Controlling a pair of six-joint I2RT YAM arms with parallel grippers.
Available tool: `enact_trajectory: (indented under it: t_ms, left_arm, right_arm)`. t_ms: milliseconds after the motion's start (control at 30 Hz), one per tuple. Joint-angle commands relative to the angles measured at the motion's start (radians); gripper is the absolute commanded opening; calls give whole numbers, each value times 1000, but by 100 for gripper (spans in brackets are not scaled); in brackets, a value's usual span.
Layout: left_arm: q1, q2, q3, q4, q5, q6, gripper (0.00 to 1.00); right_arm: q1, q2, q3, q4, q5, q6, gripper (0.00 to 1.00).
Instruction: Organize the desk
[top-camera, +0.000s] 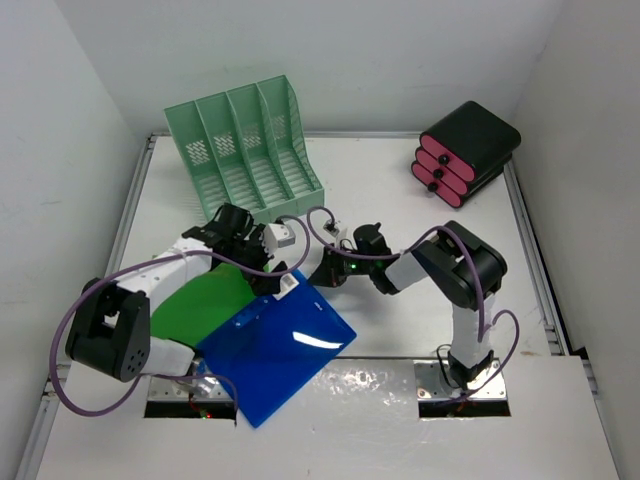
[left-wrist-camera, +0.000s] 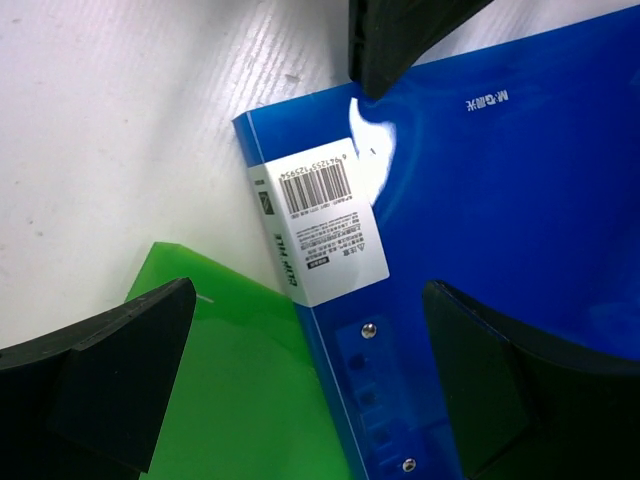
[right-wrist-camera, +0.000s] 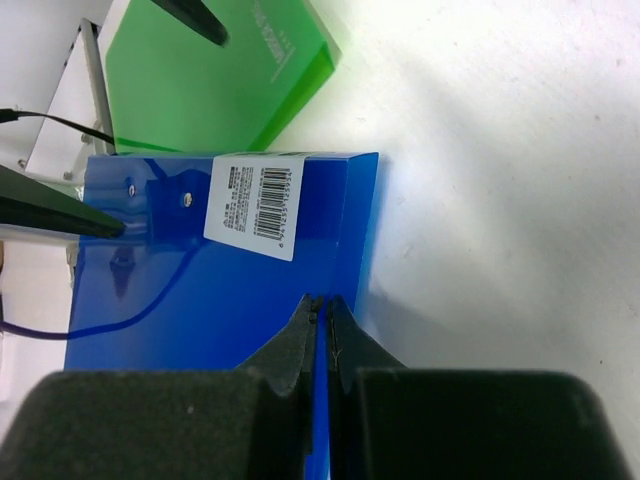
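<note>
Seen from above, the desk (top-camera: 400, 190) is a wide white tabletop with thin metal rails, fixed under everything and not something to lift. A mint-green file rack (top-camera: 245, 150) stands at the far left and a black-and-pink drawer box (top-camera: 468, 150) at the far right. A blue folder (top-camera: 275, 350) lies near the front, overlapping a green folder (top-camera: 200, 300). The left hand (top-camera: 285, 282) and right hand (top-camera: 325, 270) meet at the blue folder's far corner.

In the left wrist view, the left hand's fingers (left-wrist-camera: 110, 380) are spread wide above the blue folder's labelled spine, touching nothing.

In the right wrist view, the right hand's fingers (right-wrist-camera: 290, 345) are pressed together, clamped on the blue folder's thin edge.

The folder looks light, glossy and bendy, so likely slippery and prone to sagging. The spine by the rivets seems the firmer place to hold.
</note>
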Motion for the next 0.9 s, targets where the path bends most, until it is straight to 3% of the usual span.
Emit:
enact_trajectory:
  t_ms: [0, 700, 867]
  left_arm:
    - [-6, 0, -8, 44, 65, 35, 96]
    - [-6, 161, 13, 89, 122, 58, 98]
    - [-5, 169, 33, -6, 254, 148, 91]
  right_arm:
    - [69, -56, -1, 89, -117, -8, 0]
    - [167, -131, -39, 112, -105, -70, 0]
    - [183, -153, -52, 109, -101, -85, 0]
